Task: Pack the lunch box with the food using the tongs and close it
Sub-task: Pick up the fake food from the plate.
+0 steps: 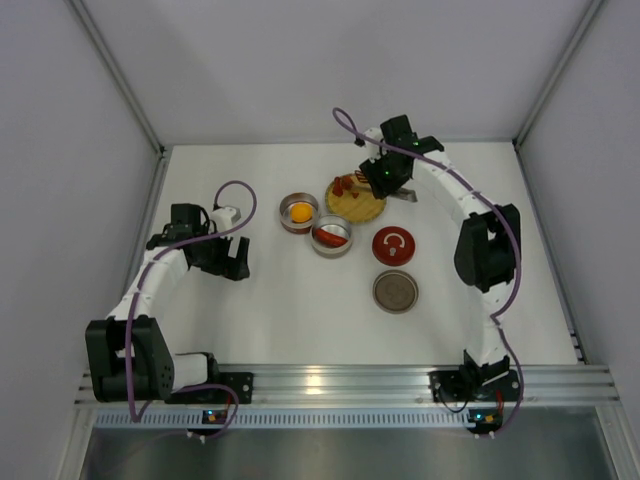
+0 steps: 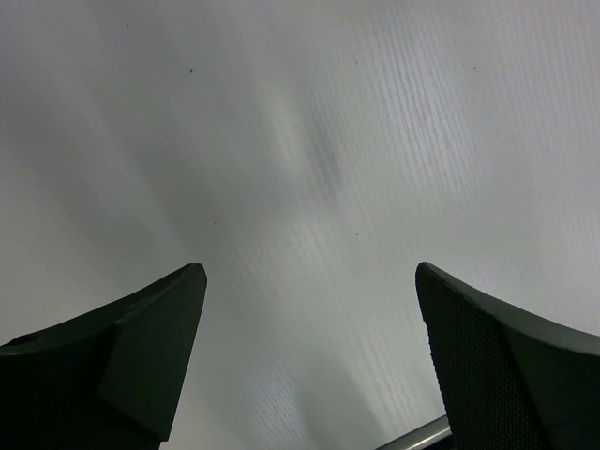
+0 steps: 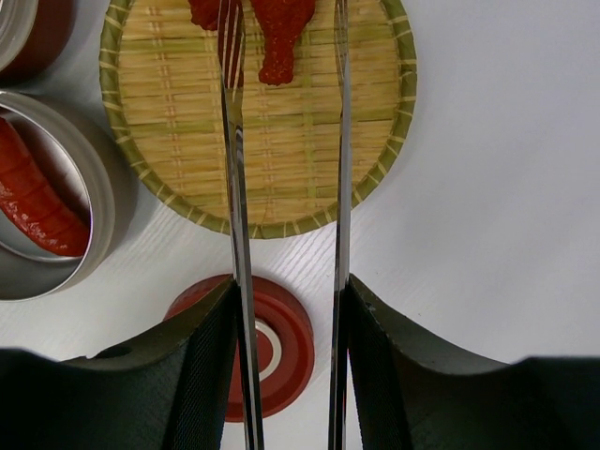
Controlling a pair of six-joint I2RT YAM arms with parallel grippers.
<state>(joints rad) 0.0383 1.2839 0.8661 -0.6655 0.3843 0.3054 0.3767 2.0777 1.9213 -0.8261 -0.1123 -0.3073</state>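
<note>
My right gripper [image 1: 384,178] [image 3: 289,305] is shut on the slim silver tongs [image 3: 235,197]. It presses their two arms from outside and holds them above the woven yellow plate [image 3: 272,141] [image 1: 356,198]. The tong tips stand apart around a glossy red food piece [image 3: 277,37] on the plate. One lunch box tin [image 1: 298,212] holds the orange ball [image 1: 299,212]. A second tin [image 1: 331,236] [image 3: 98,202] holds a red piece [image 3: 33,206]. My left gripper [image 1: 229,263] [image 2: 309,272] hangs open over bare table, with nothing between its fingers.
A red lid [image 1: 393,245] [image 3: 277,352] lies right of the tins, under my right gripper. A grey-brown round lid [image 1: 395,292] sits nearer the front. White walls enclose the table on three sides, and a metal rail [image 1: 340,382] runs along the near edge.
</note>
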